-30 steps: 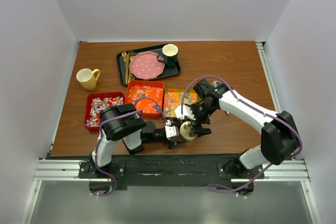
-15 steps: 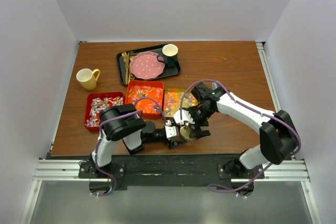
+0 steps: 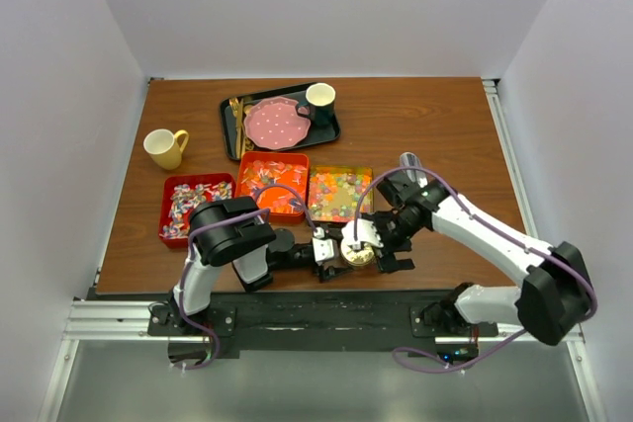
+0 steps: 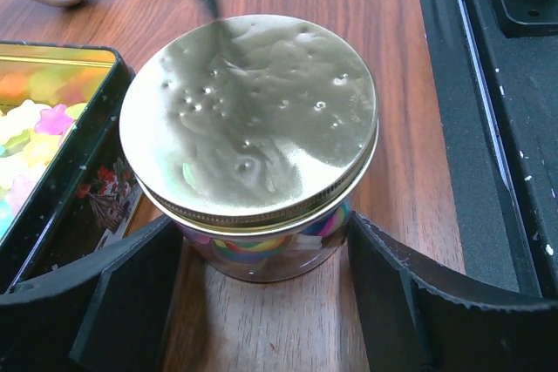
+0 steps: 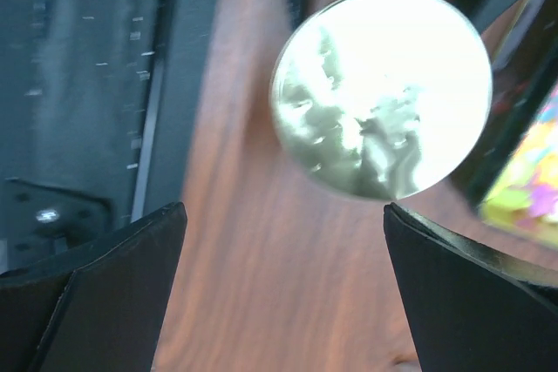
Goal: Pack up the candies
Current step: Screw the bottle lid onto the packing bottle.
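Right tool has swung back over the lid, jaws wide. Left tool grips the jar (candies inside) at the table edge. Sealing next, I reckon.

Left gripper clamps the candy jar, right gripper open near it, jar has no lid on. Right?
Wrong on the lid: the jar is capped with a gold metal lid, plain in the left wrist view. The rest stands: the left gripper clamps the jar, and the right gripper is open near it.
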`<control>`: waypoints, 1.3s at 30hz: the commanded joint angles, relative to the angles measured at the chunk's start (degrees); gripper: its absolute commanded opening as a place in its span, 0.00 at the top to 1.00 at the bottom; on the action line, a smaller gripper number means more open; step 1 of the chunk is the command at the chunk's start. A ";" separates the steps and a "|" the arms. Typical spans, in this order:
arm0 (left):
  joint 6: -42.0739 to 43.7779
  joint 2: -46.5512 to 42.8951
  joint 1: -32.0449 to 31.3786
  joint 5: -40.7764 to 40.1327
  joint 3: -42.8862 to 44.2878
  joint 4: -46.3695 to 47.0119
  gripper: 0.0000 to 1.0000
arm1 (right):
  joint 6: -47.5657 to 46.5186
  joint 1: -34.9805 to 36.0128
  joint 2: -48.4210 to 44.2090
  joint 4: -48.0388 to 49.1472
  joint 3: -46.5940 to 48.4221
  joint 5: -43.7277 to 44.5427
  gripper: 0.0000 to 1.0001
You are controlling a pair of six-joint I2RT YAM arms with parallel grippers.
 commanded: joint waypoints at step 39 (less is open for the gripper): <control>2.34 6.51 1.58 -2.44 -1.09 7.27 1.00 | 0.80 -1.20 9.83 -3.69 6.29 -5.74 0.01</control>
